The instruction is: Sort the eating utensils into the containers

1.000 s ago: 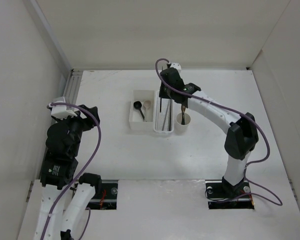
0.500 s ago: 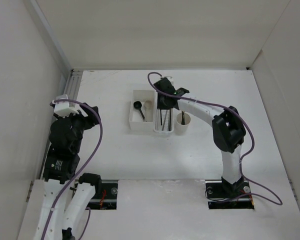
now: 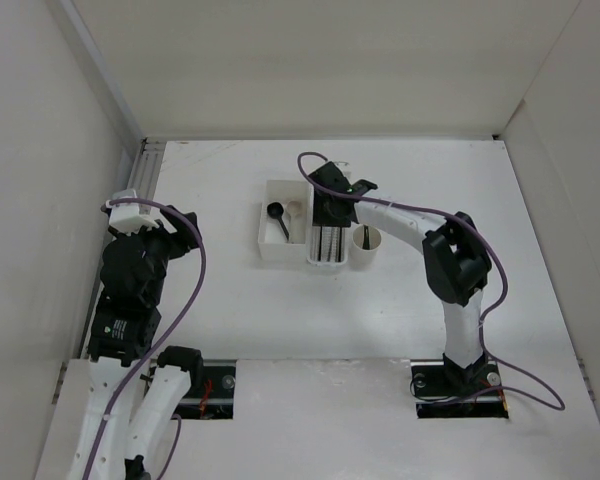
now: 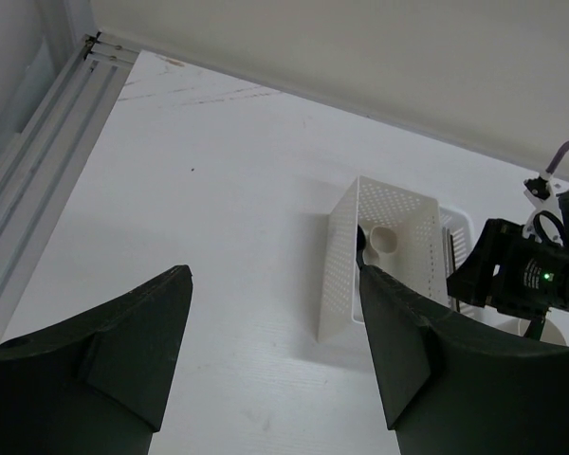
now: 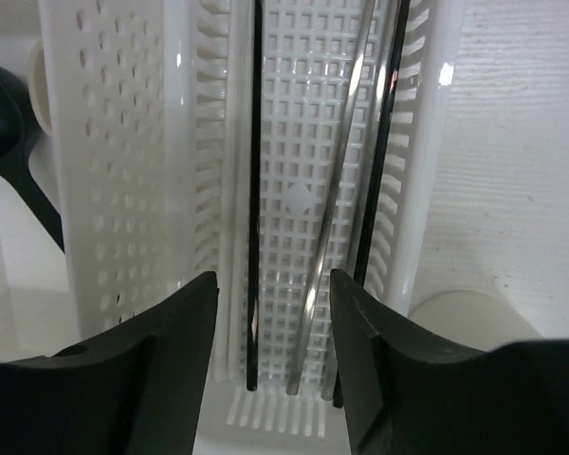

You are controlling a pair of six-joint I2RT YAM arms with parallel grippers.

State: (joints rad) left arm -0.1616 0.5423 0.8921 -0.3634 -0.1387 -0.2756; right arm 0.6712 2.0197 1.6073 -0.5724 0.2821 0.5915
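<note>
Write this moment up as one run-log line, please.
right gripper: open over basket | chopsticks: lying in basket | black spoon: in square box | left gripper: open, holding nothing

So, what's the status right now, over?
Right gripper open, low over narrow basket. Chopsticks lying inside it. Left gripper open, holding nothing, off to the side. Nothing blocking.

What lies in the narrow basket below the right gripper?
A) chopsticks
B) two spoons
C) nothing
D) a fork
A: the right wrist view shows thin black and metal chopsticks lying lengthwise on the floor of the basket, below the open right gripper.
</note>
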